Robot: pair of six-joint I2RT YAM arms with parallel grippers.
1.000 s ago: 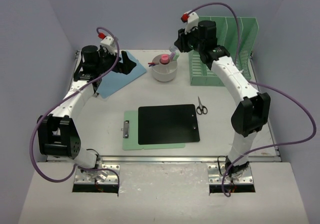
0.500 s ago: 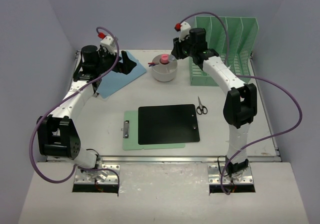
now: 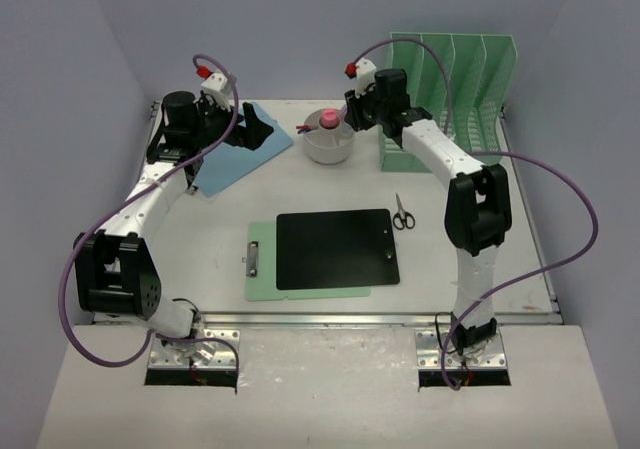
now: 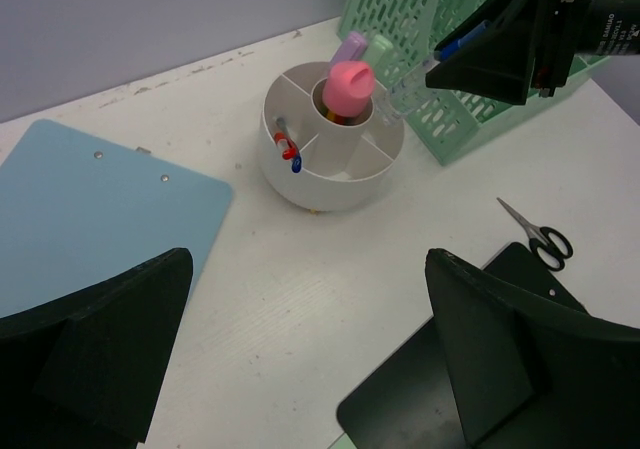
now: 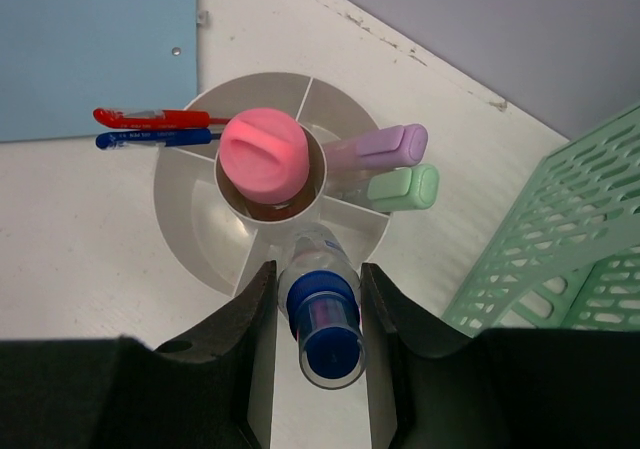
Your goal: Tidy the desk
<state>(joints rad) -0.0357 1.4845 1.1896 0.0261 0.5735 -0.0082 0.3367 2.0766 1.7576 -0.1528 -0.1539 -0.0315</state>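
The large off-white rectangular desk (image 3: 220, 239) is seen filling the space between the pale lavender walls, with the metal rail along its near edge, by the arm bases. Towards the far side a round white plastic pen holder (image 3: 328, 153) with divided compartments is set; a pink-capped item (image 5: 262, 154) is stood in its centre well, a red pen (image 5: 150, 118) and a blue pen (image 5: 150, 139) are lodged in one compartment, and a purple highlighter (image 5: 375, 149) and a green highlighter (image 5: 400, 187) in another. The right gripper (image 5: 316, 289) is held just above the holder's right rim, its fingers partly closed on a clear marker with a blue cap (image 5: 325, 334); whether the marker's tip touches the holder cannot be told. A mint-green slotted file rack (image 3: 450, 89) is placed just beside the holder, on its right. A small pair of black-handled scissors (image 3: 402, 212) is laid nearer the middle, beside a black rectangular board (image 3: 337, 249) that is rested on a pale green clipboard (image 3: 262, 269). At the far left a light blue clipboard (image 3: 235, 159) is found, above which the left gripper (image 4: 300, 279) is held spread to its widest, with nothing gripped.
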